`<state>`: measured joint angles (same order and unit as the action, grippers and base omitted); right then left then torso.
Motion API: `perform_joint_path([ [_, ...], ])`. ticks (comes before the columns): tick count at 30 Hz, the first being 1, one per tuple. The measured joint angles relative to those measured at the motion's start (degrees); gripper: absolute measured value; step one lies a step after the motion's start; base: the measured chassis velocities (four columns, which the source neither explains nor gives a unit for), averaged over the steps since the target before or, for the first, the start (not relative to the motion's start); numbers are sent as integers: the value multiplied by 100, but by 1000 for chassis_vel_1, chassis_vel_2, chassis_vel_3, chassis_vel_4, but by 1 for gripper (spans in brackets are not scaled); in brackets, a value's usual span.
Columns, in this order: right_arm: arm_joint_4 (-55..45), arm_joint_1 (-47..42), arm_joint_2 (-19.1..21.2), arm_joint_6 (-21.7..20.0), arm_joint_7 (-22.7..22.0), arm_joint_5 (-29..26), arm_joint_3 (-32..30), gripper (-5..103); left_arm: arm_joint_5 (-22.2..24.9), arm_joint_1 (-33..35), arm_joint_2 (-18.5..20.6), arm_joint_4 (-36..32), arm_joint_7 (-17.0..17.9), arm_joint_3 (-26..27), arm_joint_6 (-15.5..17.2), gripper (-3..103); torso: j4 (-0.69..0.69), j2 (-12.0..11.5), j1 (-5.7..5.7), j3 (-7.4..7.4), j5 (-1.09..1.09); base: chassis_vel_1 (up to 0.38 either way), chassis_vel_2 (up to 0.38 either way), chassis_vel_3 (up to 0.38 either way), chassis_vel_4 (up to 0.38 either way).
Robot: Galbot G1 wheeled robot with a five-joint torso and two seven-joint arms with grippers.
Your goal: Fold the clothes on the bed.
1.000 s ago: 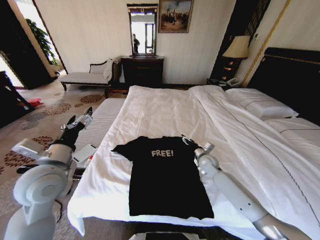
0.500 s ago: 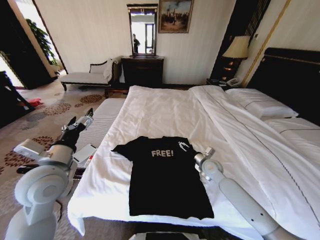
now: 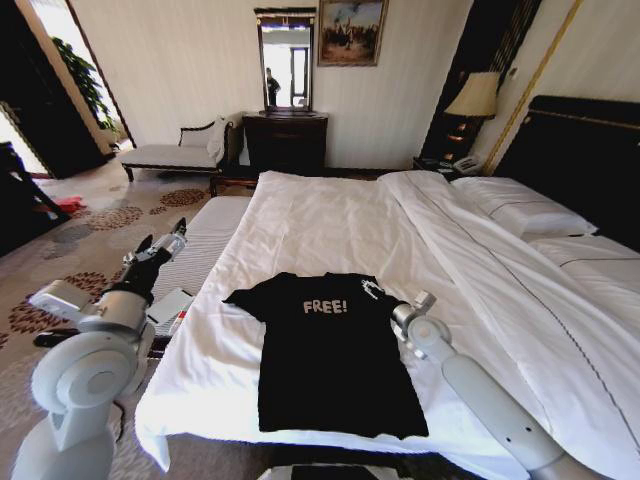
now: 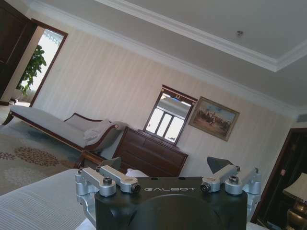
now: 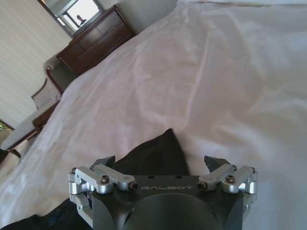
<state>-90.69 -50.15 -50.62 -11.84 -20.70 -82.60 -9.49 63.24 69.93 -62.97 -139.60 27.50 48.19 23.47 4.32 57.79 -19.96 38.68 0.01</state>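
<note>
T-shirt: the black T-shirt (image 3: 330, 350) lay flat, lettering up, near the foot end of the bed (image 3: 330, 215), left sleeve spread, right one folded in and hem toward the robot.
Progress: the right sleeve was already folded in, so the job had begun.
Right gripper: the right gripper (image 3: 372, 291) hovered at the shirt's right sleeve (image 5: 156, 155), fingers apart and gripping nothing; in the right wrist view the shirt's shoulder corner sat between the spread fingers.
Left gripper: the left gripper (image 3: 160, 246) hung beside the bed over the striped bench (image 3: 205, 235), well apart from the shirt, fingers apart and empty.
Room: bare white sheet surrounded the shirt, widest beyond the collar; the hem lay close to the mattress edge, so I judged folding toward the bed's middle safer.
</note>
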Motion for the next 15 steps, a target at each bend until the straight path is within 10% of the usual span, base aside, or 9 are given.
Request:
perform_joint_path([
  [15, 521, 78, -22, -158, 650, 115, -36, 94, -141, -1, -83, 45, 0, -115, 0, 100, -1, 0, 0, 0, -1, 0, 0, 0, 0],
])
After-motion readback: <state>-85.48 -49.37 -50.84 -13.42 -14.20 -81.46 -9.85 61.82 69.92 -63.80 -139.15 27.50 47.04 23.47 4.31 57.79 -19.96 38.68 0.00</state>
